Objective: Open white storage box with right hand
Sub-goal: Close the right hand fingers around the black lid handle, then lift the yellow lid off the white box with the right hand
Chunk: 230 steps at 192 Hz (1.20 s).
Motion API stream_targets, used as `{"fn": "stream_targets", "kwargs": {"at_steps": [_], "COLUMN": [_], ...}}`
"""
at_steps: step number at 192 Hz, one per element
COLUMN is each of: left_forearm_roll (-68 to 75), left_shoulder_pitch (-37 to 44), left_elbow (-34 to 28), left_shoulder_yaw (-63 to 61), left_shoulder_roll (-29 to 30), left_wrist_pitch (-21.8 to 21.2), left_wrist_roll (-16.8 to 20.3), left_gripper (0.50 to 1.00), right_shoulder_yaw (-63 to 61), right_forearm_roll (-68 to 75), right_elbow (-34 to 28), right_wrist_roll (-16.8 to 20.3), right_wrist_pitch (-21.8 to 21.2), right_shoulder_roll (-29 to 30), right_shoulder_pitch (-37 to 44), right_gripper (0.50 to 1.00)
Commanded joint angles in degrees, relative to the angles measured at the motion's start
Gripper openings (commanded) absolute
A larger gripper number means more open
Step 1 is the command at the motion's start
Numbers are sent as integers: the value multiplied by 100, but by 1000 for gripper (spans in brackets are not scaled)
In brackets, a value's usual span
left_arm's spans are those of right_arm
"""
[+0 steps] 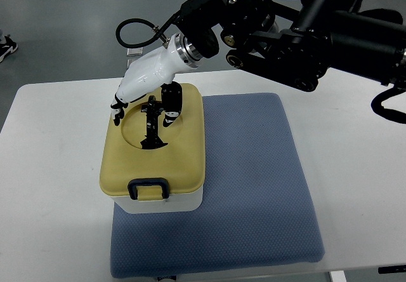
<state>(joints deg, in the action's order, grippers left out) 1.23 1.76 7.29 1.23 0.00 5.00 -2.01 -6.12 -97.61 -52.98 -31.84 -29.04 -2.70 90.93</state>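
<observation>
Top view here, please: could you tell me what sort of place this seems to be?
Probably a robot lab or test room. A white table carries a blue mat with a white storage box staged on it, the robot's right hand is over its yellowish lid, and plain grey floor surrounds the table.

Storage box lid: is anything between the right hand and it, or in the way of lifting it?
Nothing visible. The right hand is already over the yellow lid of the white storage box, fingers at the round recess. The dark latch sits at the near edge; whether it is fastened cannot be told.
</observation>
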Motion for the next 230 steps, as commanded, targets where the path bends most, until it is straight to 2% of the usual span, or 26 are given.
{"fn": "stream_targets", "kwargs": {"at_steps": [1, 24, 39, 72, 130, 230], "left_forearm_roll": [0, 0, 0, 0, 0, 0], "left_shoulder_pitch": [0, 0, 0, 0, 0, 0], "left_elbow": [0, 0, 0, 0, 0, 0], "left_shoulder_yaw": [0, 0, 0, 0, 0, 0], "left_shoulder_roll": [0, 0, 0, 0, 0, 0], "left_wrist_pitch": [1, 1, 1, 1, 1, 1], "left_wrist_roll": [-1, -1, -1, -1, -1, -1], "left_gripper": [1000, 1000, 1000, 1000, 1000, 1000], "right_shoulder_yaw": [-3, -3, -3, -3, -3, -135], "right_forearm_roll": [-21, -48, -57, -65, -109, -83], "right_elbow": [7, 7, 7, 7, 7, -37], "right_wrist_roll": [-6, -6, -6, 3, -6, -68], "right_wrist_pitch": [21, 30, 39, 144, 162, 65], "right_shoulder_roll": [6, 6, 6, 6, 50, -91], "right_shoulder_pitch": [-22, -57, -66, -128, -181, 101], "right_gripper": [733, 717, 688, 684, 500, 500]}}
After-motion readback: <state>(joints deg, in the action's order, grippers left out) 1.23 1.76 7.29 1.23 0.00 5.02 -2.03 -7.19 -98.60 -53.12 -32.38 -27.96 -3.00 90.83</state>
